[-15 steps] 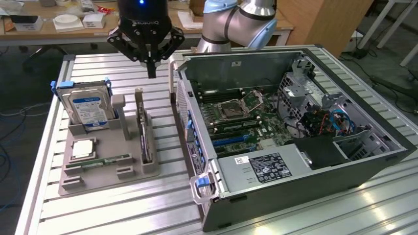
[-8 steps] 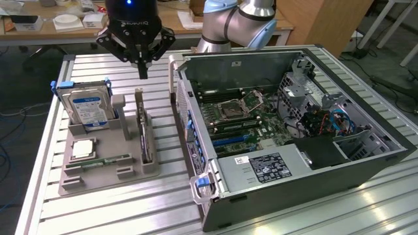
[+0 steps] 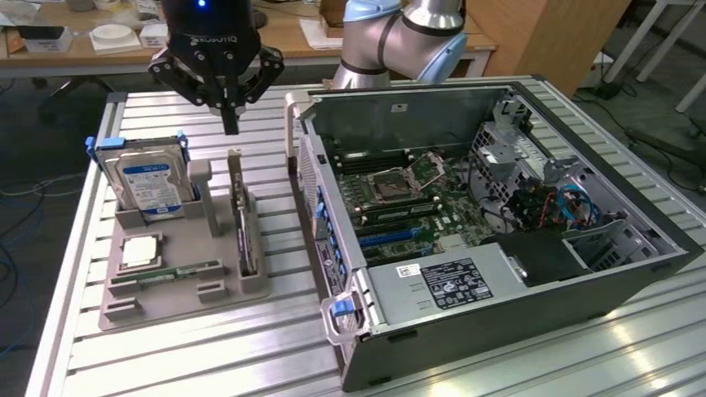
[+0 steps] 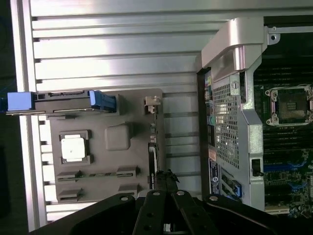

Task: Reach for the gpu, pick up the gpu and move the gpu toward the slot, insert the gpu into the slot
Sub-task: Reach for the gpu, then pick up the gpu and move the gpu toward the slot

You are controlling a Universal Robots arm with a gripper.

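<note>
when you check the exterior view, note that the gripper (image 3: 231, 124) hangs over the far end of the grey tray (image 3: 182, 302) with its fingers pressed fully together and nothing held between them. the gpu (image 3: 245, 236) stands on edge in a groove of the tray, below the fingertips and clear of them. the hard drive (image 3: 149, 184) stands upright in the tray on the exterior view's left of the gpu, and the processor chip (image 3: 141, 250) lies flat and the memory stick (image 3: 177, 270) stands on its long edge nearer the camera. the open computer case (image 3: 530, 306) sits on the slatted table (image 3: 165, 364) at the exterior view's right. the blue slot (image 3: 388, 235) on its green motherboard (image 3: 441, 194) is well apart from the gpu. when you turn to the wrist view, the closed gripper (image 4: 165, 177) points down at the gpu (image 4: 152, 152), seen edge-on as a thin dark line in the tray (image 4: 122, 107), between the processor chip (image 4: 74, 148) and the case (image 4: 230, 112).
</note>
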